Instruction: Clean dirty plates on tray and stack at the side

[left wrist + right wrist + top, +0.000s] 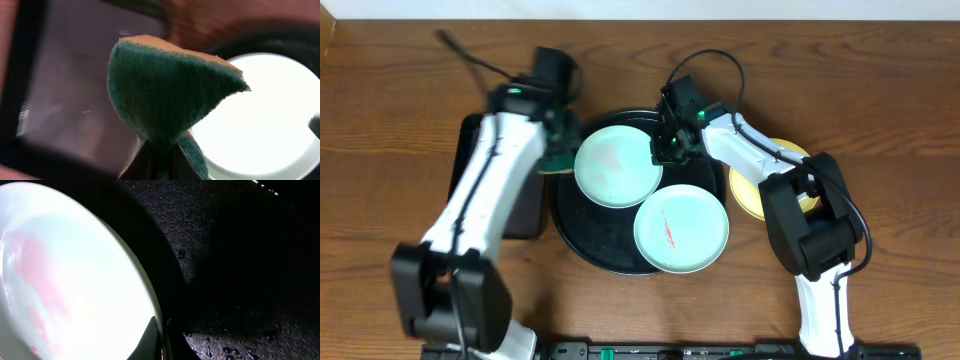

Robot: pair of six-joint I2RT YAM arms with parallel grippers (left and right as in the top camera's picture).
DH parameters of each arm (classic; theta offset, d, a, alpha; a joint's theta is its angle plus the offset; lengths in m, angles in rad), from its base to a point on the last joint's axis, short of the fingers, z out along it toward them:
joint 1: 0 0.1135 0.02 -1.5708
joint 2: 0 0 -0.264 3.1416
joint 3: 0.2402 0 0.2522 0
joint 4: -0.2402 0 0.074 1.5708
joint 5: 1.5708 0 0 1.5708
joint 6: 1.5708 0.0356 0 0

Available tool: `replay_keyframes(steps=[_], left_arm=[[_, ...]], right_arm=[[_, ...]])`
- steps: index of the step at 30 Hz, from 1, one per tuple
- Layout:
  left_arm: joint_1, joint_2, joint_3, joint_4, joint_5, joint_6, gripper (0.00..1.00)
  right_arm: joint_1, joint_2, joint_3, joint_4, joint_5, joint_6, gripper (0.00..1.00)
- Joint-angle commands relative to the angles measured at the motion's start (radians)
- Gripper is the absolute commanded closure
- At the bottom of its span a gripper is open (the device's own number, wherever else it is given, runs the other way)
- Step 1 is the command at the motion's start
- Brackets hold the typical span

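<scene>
On the round black tray [582, 235] lie two pale turquoise plates. The upper plate [613, 170] has a faint pink smear and is tilted up; my right gripper [664, 150] is shut on its right rim, seen in the right wrist view [161, 340] with the plate [65, 280] resting on the wet tray [240, 255]. The lower plate [682, 228] has a red streak. The yellow plate [752, 190] lies on the table right of the tray, partly under the right arm. My left gripper [558, 150] is shut on a green sponge [165, 95] at the upper plate's left edge [270, 115].
A smaller rectangular black tray [525, 215] lies left of the round tray, mostly under the left arm; it also shows in the left wrist view [75, 100]. The left arm's black cable [470, 60] hangs above the table at the back left.
</scene>
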Motion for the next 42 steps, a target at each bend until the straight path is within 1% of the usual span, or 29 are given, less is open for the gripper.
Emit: replay_keyframes(steps=[1, 5, 8, 16, 20, 22, 24, 27, 31, 37, 40, 42], left_arm=[[0.077, -0.025, 0.02, -0.021, -0.028, 0.01, 0.93], [0.143, -0.022, 0.019, -0.042, -0.027, 0.009, 0.93], [0.165, -0.022, 0.018, -0.045, -0.027, 0.009, 0.93], [0.168, -0.022, 0.018, -0.045, -0.027, 0.009, 0.93], [0.168, -0.022, 0.018, -0.045, -0.027, 0.009, 0.93], [0.168, -0.022, 0.018, -0.046, -0.027, 0.009, 0.93], [0.168, -0.022, 0.018, -0.046, -0.027, 0.009, 0.92], [0.168, -0.022, 0.018, -0.046, -0.027, 0.009, 0.93], [0.168, -0.022, 0.018, -0.046, -0.027, 0.009, 0.93], [0.168, -0.022, 0.018, -0.046, -0.027, 0.009, 0.92], [0.168, -0.022, 0.018, -0.046, -0.027, 0.009, 0.92], [0.168, -0.022, 0.018, -0.046, -0.027, 0.009, 0.93]], right_arm=[[0.002, 0.006, -0.006, -0.015, 0.063, 0.011, 0.99], [0.017, -0.061, -0.006, -0.026, 0.162, -0.021, 0.99], [0.043, -0.124, -0.006, -0.036, 0.281, -0.061, 0.99], [0.159, -0.271, -0.006, -0.045, 0.629, -0.157, 0.99], [0.231, -0.321, -0.006, -0.045, 0.83, -0.172, 0.99], [0.269, -0.342, -0.006, -0.045, 0.929, -0.216, 0.99], [0.299, -0.355, -0.006, -0.045, 1.015, -0.245, 0.99], [0.356, -0.37, -0.006, -0.045, 1.2, -0.279, 0.99], [0.409, -0.372, -0.006, -0.042, 1.365, -0.324, 0.99], [0.462, -0.372, -0.006, -0.021, 1.634, -0.33, 0.99], [0.474, -0.372, -0.006, -0.003, 1.722, -0.33, 0.99], [0.477, -0.372, -0.006, 0.0, 1.735, -0.33, 0.99]])
